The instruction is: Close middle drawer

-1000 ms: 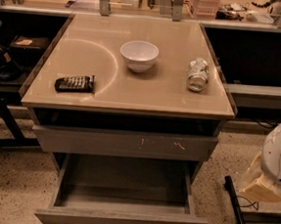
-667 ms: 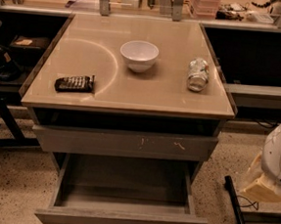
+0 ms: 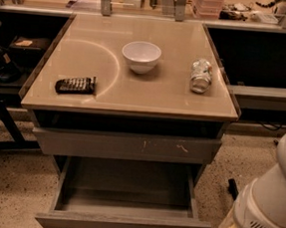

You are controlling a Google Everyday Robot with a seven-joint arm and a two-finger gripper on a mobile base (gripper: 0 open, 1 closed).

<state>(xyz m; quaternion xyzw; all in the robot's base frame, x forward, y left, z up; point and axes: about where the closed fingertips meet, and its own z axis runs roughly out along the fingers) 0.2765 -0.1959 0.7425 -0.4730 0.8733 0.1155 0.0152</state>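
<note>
The middle drawer (image 3: 123, 224) is a shallow grey wood-grain drawer with a plain front. It is pulled far out below the tabletop, and its inside (image 3: 127, 184) looks empty. Above it is the wider grey drawer front with pale scratch marks (image 3: 125, 145), which is nearly closed. A white rounded part of my arm (image 3: 270, 197) is at the lower right, to the right of the open drawer and apart from it. The gripper itself is partly in view.
On the tan tabletop (image 3: 159, 97) stand a white bowl (image 3: 141, 56), a crushed can lying on its side (image 3: 201, 75) and a dark remote-like object (image 3: 75, 84). Dark shelves flank the table on both sides. Speckled floor lies in front.
</note>
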